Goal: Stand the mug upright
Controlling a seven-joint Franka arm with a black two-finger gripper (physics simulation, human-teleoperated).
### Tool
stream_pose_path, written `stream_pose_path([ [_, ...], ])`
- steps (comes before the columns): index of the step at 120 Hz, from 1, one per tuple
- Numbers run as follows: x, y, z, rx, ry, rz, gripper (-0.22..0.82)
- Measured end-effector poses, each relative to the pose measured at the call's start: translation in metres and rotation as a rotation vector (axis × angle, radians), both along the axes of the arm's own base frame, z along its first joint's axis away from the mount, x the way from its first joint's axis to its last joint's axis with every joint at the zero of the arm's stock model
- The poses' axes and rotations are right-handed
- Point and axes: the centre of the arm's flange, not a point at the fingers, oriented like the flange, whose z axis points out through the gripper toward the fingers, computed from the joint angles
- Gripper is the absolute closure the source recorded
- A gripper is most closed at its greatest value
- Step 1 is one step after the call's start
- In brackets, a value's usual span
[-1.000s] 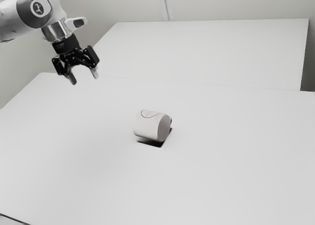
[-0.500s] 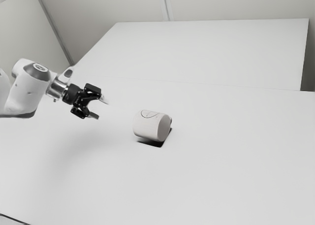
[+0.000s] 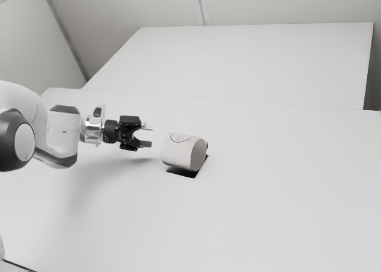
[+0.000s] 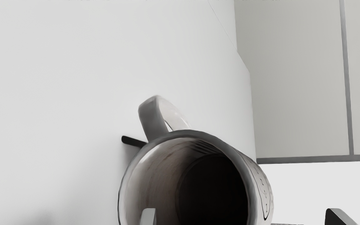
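Arm and lying mug, exterior view read left to right. The white arm (image 3: 62, 132) reached low over the table (image 3: 262, 224), its black gripper (image 3: 151, 136) released, one fingertip above the other, near the mug (image 3: 183, 152) but apart from it. The mug lay on its side on the table, mouth (image 4: 212, 187) toward the gripper and base toward the exterior view's right. In the wrist view the lower finger (image 4: 148, 217) overlapped the mouth, while the upper finger (image 4: 339, 217) stood outside the patterned wall. The step in hand was judged an approach to that wall: a straight, slow advance, one finger inside and one outside, then closure, a lift and a tilt to bring the base down. The rim (image 4: 248, 175) and the table just beneath seemed the likeliest edges to catch; the handle (image 4: 153, 115), on the far side, needed room during turning, which the bare table beyond the base offered
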Motion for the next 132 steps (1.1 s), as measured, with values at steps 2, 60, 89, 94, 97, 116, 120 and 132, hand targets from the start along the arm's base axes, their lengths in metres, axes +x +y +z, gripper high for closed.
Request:
stream_pose_path([
  [2, 0.001, -0.002, -0.001, -0.003, -0.01, -0.002, 0.02],
  [60, 0.012, -0.07, -0.015, -0.019, -0.198, -0.118, 0.02],
  [89, 0.012, -0.073, -0.016, -0.004, -0.247, -0.139, 0.43],
  [94, 0.013, -0.074, -0.014, -0.002, -0.257, -0.142, 0.51],
  [97, 0.013, -0.075, -0.013, -0.001, -0.263, -0.145, 0.54],
  [116, 0.016, -0.076, -0.003, -0.002, -0.303, -0.151, 0.69],
  [120, 0.016, -0.076, -0.003, -0.002, -0.307, -0.15, 0.7],
  [132, 0.017, -0.077, -0.001, -0.002, -0.322, -0.152, 0.72],
])
